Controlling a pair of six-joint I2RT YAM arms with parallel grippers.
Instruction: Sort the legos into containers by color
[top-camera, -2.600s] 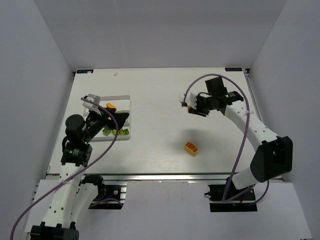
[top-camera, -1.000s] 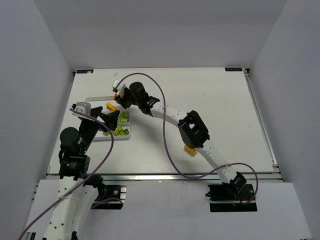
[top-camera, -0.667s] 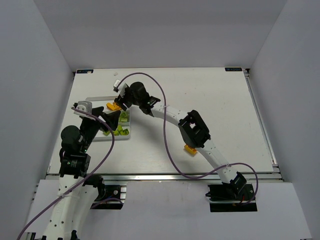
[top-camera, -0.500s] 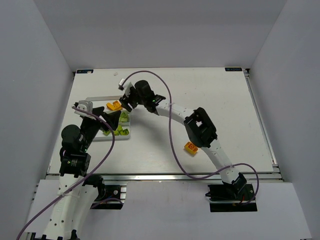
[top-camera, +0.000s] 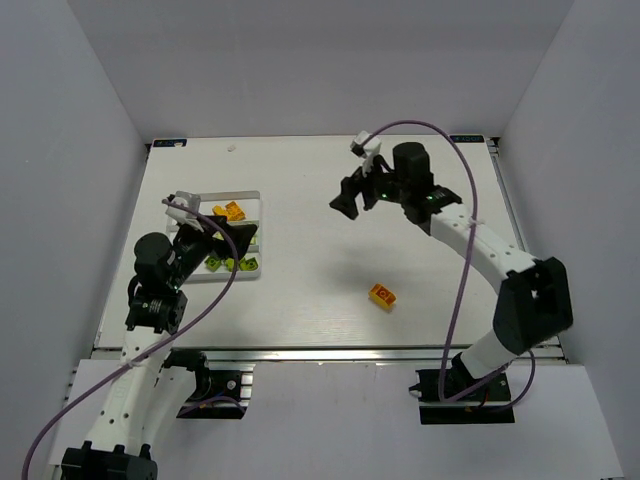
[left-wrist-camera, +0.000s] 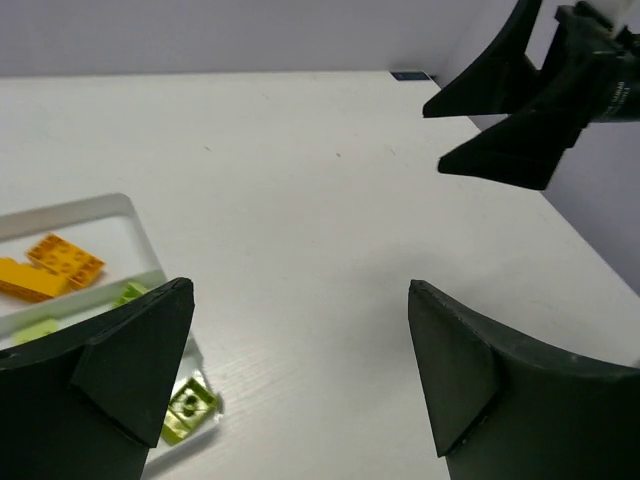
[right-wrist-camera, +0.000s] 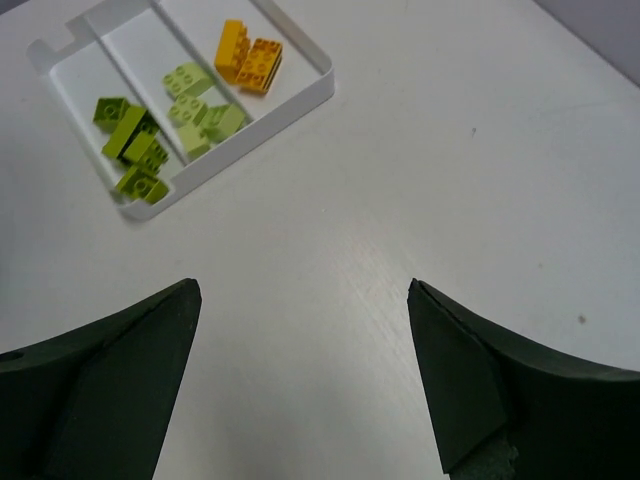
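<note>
Right gripper has backed away from the tray, jaws wide and empty, and there are two orange bricks in the end compartment now, so that drop's done. Left gripper hangs open by the tray. The loose orange lego on the table is probably next.

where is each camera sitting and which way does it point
Top external: above and behind the robot, looking down on the table; left arm and right arm show.
Left wrist: low, looking across the table; left claw frames the bottom.
Right wrist: high, looking down at the tray; right claw frames the bottom.
All three show the tray.
</note>
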